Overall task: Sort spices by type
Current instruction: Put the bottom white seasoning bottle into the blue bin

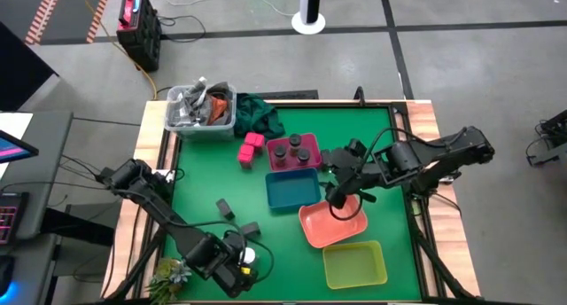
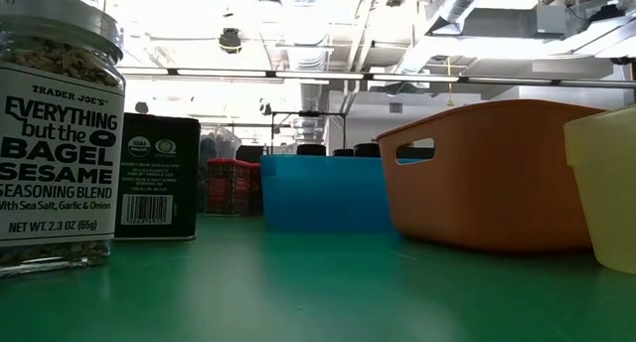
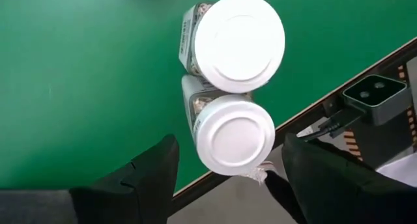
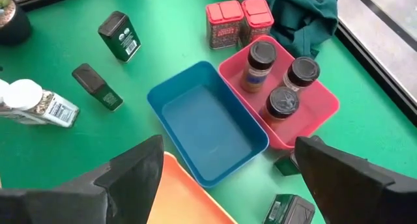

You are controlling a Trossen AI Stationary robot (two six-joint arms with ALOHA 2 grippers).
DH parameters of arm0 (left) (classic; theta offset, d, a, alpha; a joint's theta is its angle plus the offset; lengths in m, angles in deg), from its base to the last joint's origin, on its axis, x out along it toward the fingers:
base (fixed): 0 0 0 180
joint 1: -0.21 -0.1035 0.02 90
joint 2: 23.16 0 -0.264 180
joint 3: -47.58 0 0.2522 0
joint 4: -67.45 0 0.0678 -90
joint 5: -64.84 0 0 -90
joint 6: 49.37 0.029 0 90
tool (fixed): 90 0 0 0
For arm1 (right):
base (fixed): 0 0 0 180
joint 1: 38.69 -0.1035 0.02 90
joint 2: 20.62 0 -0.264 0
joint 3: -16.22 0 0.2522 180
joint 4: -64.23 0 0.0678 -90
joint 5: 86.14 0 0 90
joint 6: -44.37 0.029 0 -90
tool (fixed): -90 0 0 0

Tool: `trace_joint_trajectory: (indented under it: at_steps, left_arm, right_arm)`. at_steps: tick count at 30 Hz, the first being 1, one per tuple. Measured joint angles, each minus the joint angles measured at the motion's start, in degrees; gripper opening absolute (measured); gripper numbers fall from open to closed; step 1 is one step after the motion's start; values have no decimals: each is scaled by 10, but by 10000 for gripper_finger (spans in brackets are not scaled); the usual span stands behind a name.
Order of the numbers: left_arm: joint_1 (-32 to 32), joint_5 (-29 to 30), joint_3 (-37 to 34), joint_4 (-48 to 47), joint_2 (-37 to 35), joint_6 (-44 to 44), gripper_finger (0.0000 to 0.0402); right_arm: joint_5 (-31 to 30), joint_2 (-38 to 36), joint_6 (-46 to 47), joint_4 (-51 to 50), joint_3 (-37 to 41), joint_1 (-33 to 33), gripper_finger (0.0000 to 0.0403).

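The left gripper [image 1: 241, 268] hangs above the worktop's near edge, its two dark fingers [image 3: 140, 178] partly open with nothing pinched between them. Just ahead of it stand two white-capped jars [image 3: 236, 87], touching side by side; the left wrist view looks straight down on their smooth round caps, so their long axes are upright, and only slivers of their printed labels show. The right gripper [image 1: 341, 199] hovers over the salmon tray [image 1: 330, 223], fingers [image 4: 133, 175] also apart and empty.

In the pink tray [image 4: 313, 113], toward the far side of the worktop, three dark-capped jars [image 4: 281, 102] stand upright with their caps facing up. The blue tray [image 4: 208, 123] sits against it, smooth-walled and bare inside. Two bright pink blocks [image 4: 238, 21] stand together just left of the pink tray, flat-lidded and rectangular. A dark grey box [image 4: 119, 35] stands tilted on the green surface, and a second dark box [image 4: 98, 86] stands upright. Another box [image 4: 290, 210] is cut off at the picture's edge — its shape is hard to make out.

In the low view a clear glass jar [image 2: 55, 133] of sesame seasoning fills the left side, cropped at the edge.
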Motion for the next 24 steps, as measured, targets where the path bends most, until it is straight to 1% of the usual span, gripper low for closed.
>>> trace_joint_trajectory:
  at_steps: [6,9,14,19,24]
  left_arm:
    - [-4,-3,0,5,0,30,258]
    - [-2,-7,0,9,0,62,258]
    - [0,-47,0,14,0,101,258]
    - [-9,-76,0,23,0,115,258]
    - [-6,-69,0,28,0,115,260]
  right_arm:
    - [0,0,1,0,0,0,369]
    - [0,0,3,0,0,0,369]
    - [-1,0,2,0,0,7,369]
    - [-3,0,2,0,0,8,369]
    - [-3,0,1,3,0,10,369]
